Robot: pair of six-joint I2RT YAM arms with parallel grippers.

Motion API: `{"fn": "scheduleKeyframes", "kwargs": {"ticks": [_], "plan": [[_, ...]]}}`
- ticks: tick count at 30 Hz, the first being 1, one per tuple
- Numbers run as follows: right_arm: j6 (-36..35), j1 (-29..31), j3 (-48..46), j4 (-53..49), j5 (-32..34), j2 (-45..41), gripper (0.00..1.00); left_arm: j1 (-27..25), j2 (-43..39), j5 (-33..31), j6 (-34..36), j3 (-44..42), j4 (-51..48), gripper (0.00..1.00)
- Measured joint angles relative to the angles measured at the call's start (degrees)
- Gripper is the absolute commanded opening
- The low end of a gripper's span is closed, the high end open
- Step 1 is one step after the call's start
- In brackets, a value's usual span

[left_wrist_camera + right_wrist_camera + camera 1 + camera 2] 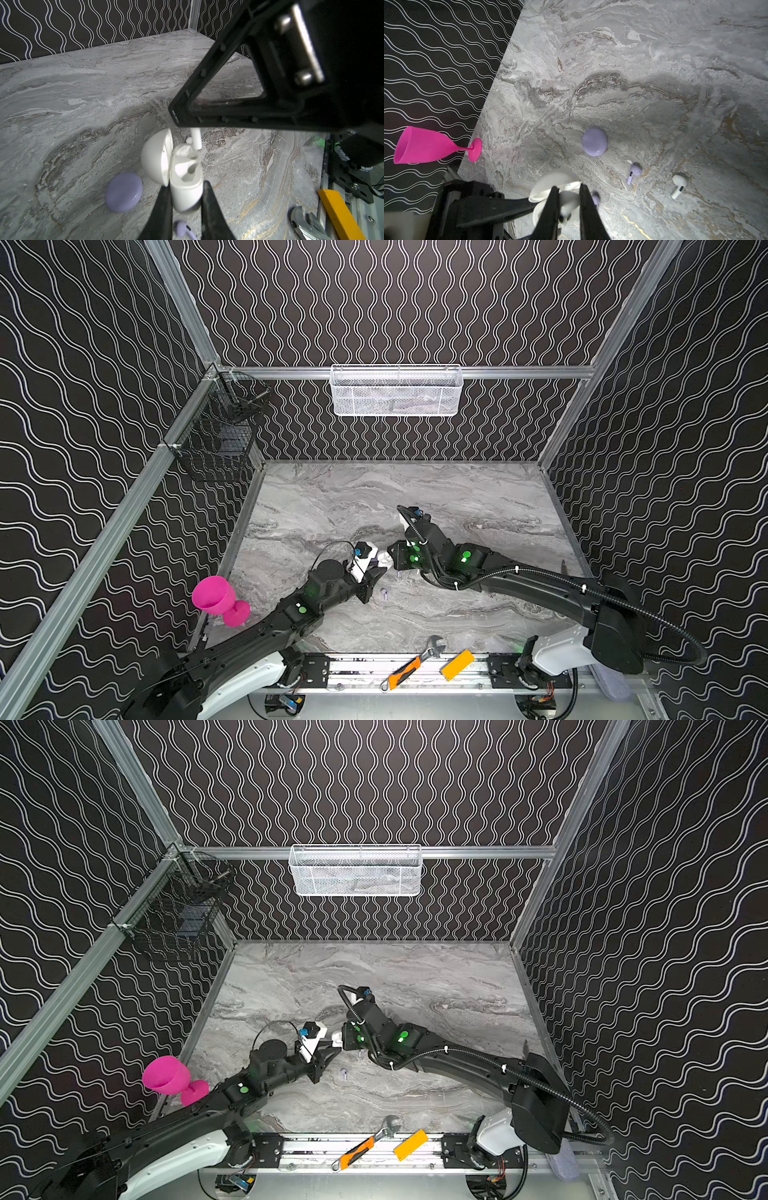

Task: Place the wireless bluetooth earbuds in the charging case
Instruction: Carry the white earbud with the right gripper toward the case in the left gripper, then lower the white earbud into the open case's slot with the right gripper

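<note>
The white earbud [196, 138] hangs stem-down, its long axis nearly upright, with the stem tip at the rim of an empty socket in the white case [187, 193]; whether they touch I cannot tell. The right gripper [569, 188] pinches the bud's head between closed fingers, its arm bent at the elbow and reaching over mid-table. The left gripper [186, 186], on a low outstretched arm, clamps the case's rounded body, its lid [154, 155] swung open. Case and bud are glossy white. On the marble table [654, 62] lie a closed lavender case [594, 142], two lavender earbuds [633, 173] and a second white earbud [678, 186].
</note>
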Motion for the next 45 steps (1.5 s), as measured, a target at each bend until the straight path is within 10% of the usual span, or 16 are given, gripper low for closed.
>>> {"fn": "scheduleKeyframes", "kwargs": {"ticks": [45], "plan": [[0.96,0.48,0.22,2.03,-0.81,2.95,0.12,0.00,-1.90,-2.05,0.00,-0.15,-1.92,0.02]]}}
